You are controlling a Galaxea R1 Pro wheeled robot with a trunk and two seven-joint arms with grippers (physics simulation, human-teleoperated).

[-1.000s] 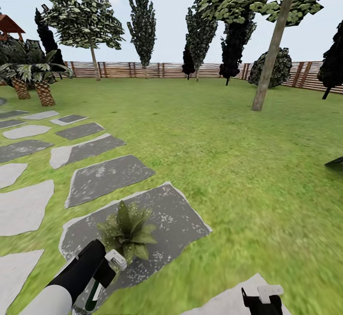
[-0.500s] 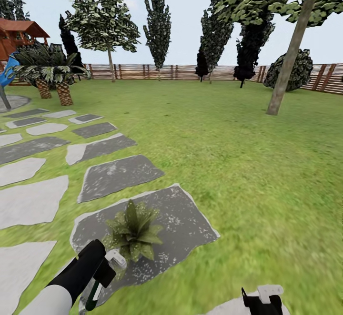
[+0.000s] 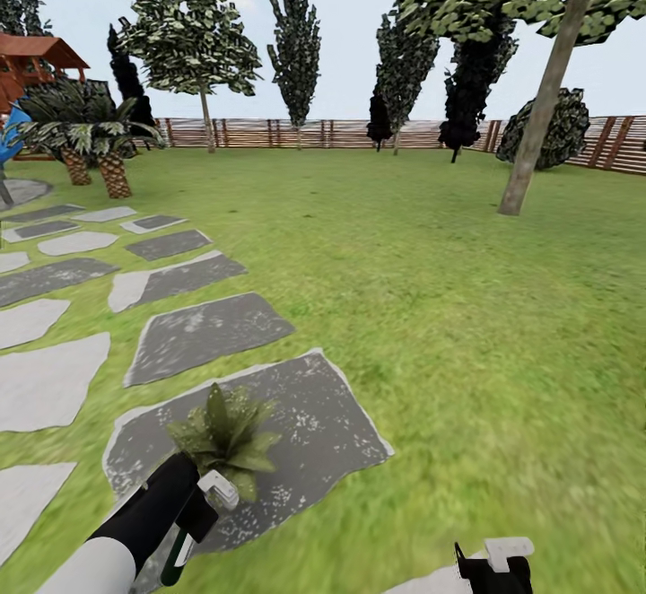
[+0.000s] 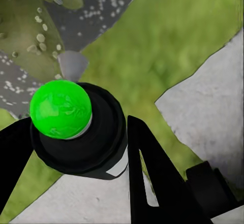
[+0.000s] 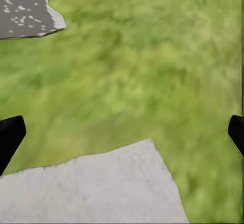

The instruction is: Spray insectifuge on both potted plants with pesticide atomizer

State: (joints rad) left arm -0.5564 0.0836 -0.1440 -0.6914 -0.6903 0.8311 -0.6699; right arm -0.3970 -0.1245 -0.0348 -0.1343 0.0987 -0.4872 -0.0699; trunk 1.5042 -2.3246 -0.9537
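The left hand [image 3: 199, 513] is closed around the pesticide atomizer [image 3: 179, 554], its two black fingers [image 4: 152, 178] pressed to either side of the dark bottle, whose green dot [image 4: 60, 108] sits at the top. The bottle hangs just beside the potted plant [image 3: 224, 437], which sits on a dark stepping stone [image 3: 305, 441]. It looks light, rigid and smooth, so a grip low on the body, clear of the nozzle, seems safest against slipping. The right hand [image 3: 492, 565], farther from the plant, is spread wide and empty over grass.
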